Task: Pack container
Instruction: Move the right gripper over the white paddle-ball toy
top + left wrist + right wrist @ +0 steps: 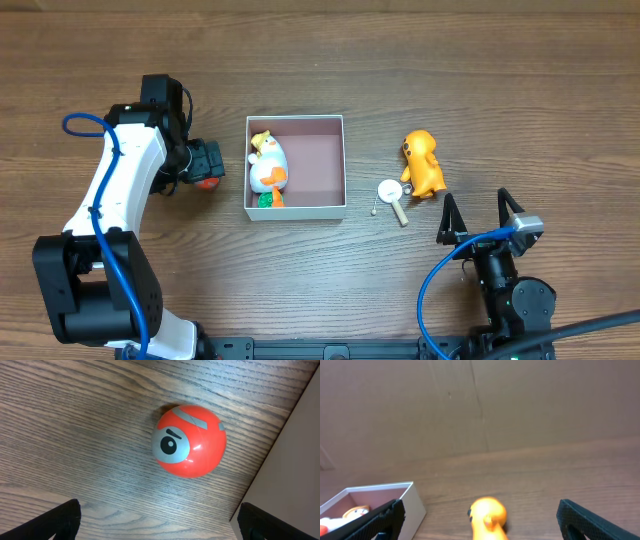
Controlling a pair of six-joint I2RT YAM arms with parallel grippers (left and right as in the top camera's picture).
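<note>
The container (318, 158) is a small square box with white walls and a pink floor, mid-table. A white and orange bird toy (268, 165) lies along its left side. Left of the box, my left gripper (203, 166) hangs open over a red ball (208, 183). In the left wrist view the ball (189, 441), with its grey eye, lies ahead of the open gripper (160, 522), and the container's wall (295, 455) is at the right. My right gripper (477, 215) stands open near the front edge. An orange toy (488, 516) lies ahead between its fingers (600, 520), untouched.
A small white round piece on a wooden stick (391, 192) lies between the container and the orange toy (424, 165). Bare wood table runs along the back and the far right. The container's corner (412, 500) shows at the left of the right wrist view.
</note>
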